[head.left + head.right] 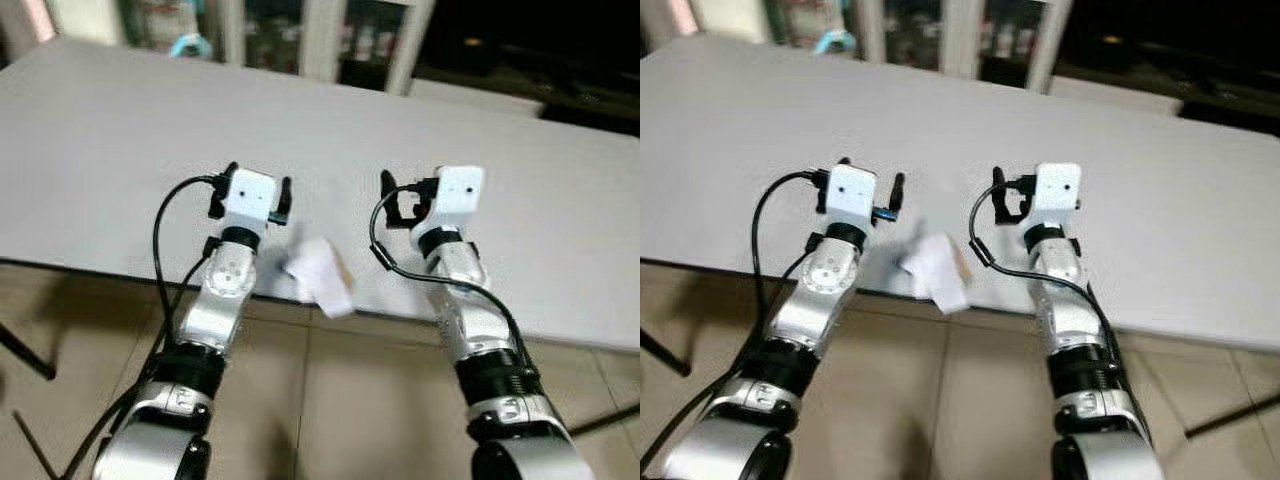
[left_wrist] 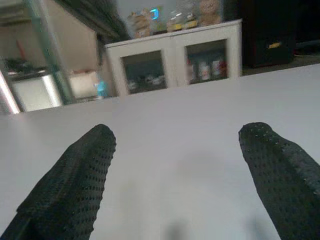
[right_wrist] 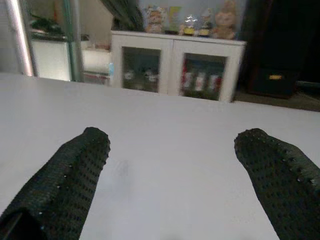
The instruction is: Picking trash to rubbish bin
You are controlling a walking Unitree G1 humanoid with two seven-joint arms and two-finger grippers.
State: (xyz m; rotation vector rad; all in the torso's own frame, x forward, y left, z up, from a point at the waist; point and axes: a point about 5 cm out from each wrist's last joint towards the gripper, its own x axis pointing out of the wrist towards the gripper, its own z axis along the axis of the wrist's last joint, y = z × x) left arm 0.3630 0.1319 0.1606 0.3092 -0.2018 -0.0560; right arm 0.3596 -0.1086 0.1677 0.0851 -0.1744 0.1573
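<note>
White crumpled paper (image 1: 320,272) lies at the near edge of the grey table (image 1: 110,130), partly hanging over it. The left gripper (image 1: 252,186) and right gripper (image 1: 405,196) hover above the table, one on each side of the paper. Both have fingers spread wide, holding nothing.

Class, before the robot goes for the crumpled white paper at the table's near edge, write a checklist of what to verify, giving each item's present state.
1. Left claw open: ok, fingers spread wide.
2. Right claw open: ok.
3. Both claws free of load: ok.
4. Crumpled paper located: ok, at the near edge of the table, between the two arms.
5. A claw lined up over the paper: not ok; both hover beyond it.
6. Rubbish bin located: cannot tell.
</note>
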